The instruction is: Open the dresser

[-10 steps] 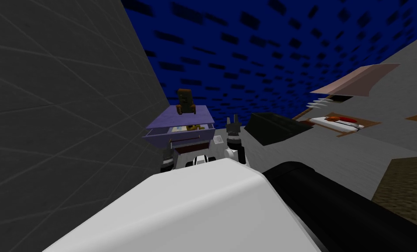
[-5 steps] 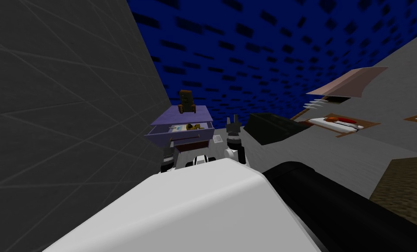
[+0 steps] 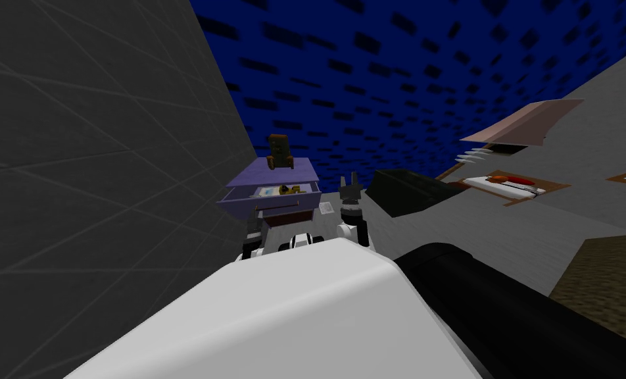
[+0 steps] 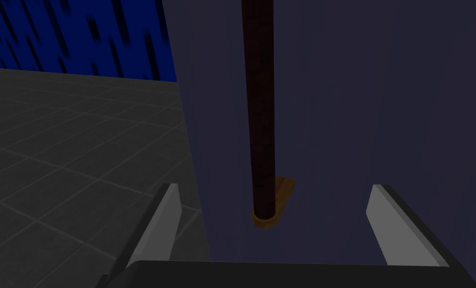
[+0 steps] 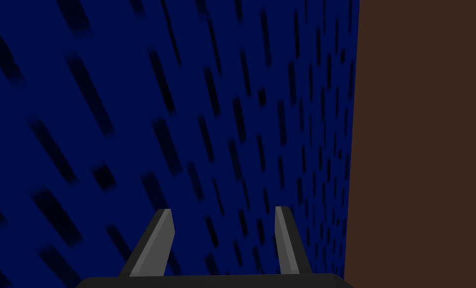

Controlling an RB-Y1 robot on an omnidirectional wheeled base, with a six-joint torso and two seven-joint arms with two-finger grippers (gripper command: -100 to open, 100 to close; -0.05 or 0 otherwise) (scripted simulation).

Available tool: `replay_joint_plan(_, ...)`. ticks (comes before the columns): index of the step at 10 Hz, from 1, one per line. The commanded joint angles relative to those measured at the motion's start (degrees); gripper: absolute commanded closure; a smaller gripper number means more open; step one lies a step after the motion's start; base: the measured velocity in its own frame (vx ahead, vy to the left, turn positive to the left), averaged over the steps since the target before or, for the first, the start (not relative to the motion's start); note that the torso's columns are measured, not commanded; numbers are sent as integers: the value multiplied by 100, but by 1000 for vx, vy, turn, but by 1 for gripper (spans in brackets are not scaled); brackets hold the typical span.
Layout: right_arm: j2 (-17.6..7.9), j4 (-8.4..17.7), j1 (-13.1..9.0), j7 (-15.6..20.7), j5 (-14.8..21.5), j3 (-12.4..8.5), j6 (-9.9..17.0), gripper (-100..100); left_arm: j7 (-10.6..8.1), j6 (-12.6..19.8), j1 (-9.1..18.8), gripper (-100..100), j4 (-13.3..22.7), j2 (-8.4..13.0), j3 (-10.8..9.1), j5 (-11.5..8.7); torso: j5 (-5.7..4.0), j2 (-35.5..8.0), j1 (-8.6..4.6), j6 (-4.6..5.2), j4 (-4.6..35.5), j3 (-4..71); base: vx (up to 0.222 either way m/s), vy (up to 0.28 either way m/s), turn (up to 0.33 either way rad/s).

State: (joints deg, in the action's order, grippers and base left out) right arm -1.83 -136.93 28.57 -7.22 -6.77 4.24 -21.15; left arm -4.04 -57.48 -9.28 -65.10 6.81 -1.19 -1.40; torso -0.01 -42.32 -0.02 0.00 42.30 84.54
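head: purple box-shaped dresser (image 3: 272, 176) centre frame, top drawer (image 3: 275, 192) open, small brown figure (image 3: 279, 151) on top; right gripper (image 3: 351, 182) just right of it | left wrist: left gripper (image 4: 277, 225) released, fingers straddling dark brown bar handle (image 4: 261, 110) on purple front panel (image 4: 362, 125), no contact | right wrist: fingers apart, gripping nothing

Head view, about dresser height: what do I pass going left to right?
grey tiled wall → purple dresser → right gripper → dark block → white pad in a brown frame
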Motion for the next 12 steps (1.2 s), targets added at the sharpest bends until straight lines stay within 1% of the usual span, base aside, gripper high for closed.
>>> replay_joint_plan(1,0,0,0,0,0,0,0,0,-37,327,114,-100,-67,28,-6,-14,-1,4,-2,0,-1,2,-49,-20,9)
replay_joint_plan(2,0,0,0,0,0,0,0,0,-45,407,149,-100,-76,33,-7,-18,0,3,0,0,-1,2,-46,-22,8)
replay_joint_plan(5,0,0,0,0,0,0,0,0,-81,782,316,-100,-119,58,-13,-34,1,4,4,0,-1,2,-50,-20,7)
replay_joint_plan(8,0,0,0,0,0,0,0,0,-107,1056,437,-100,-150,75,-18,-46,2,7,3,3,-3,4,-43,-13,8)
replay_joint_plan(9,0,0,0,0,0,0,0,0,-122,1207,504,-100,-167,85,-20,-53,1,9,2,3,-3,5,-47,-12,10)
replay_joint_plan(10,0,0,0,0,0,0,0,0,-130,1288,541,-100,-177,91,-21,-56,1,9,1,5,-1,5,-53,-19,9)
replay_joint_plan(11,0,0,0,0,0,0,0,0,-146,1458,617,-100,-199,102,-24,-64,1,10,-2,6,-2,5,-53,-23,1)
replay_joint_plan(12,0,0,0,0,0,0,0,0,-155,1547,656,-100,-209,108,-26,-67,0,7,-2,2,-2,5,-49,-19,6)
